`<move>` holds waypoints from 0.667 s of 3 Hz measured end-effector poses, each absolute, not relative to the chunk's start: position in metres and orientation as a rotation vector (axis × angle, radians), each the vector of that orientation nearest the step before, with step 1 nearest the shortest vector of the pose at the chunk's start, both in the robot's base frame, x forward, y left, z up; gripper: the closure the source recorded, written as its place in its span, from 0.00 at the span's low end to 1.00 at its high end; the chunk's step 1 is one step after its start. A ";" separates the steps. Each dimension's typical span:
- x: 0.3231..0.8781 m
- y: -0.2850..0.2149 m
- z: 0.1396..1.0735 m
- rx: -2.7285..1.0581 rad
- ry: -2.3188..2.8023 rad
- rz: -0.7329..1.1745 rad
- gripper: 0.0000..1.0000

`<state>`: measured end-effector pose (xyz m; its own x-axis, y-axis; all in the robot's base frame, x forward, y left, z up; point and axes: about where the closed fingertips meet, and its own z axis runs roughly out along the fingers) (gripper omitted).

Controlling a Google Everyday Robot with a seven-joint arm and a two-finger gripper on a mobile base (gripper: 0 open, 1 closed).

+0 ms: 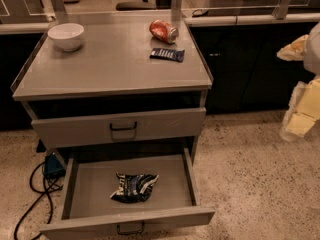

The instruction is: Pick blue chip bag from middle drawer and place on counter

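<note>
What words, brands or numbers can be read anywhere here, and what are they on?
Nothing reads as a clear word.
On the blue chip bag in the middle drawer: white lettering, too blurred to read.
On the navy wrapper on the counter: pale print, too small to read.
On the red can: markings unreadable.
On the pincer, at the right edge: no text seen.
</note>
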<state>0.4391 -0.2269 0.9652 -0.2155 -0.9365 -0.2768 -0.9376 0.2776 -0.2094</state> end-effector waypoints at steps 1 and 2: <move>0.440 -0.242 0.906 -1.670 2.155 0.227 0.00; 0.431 -0.251 0.828 -1.620 2.084 0.458 0.00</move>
<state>0.4310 -0.2507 0.8281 -0.2017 -0.8151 -0.5431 -0.9676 0.2517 -0.0183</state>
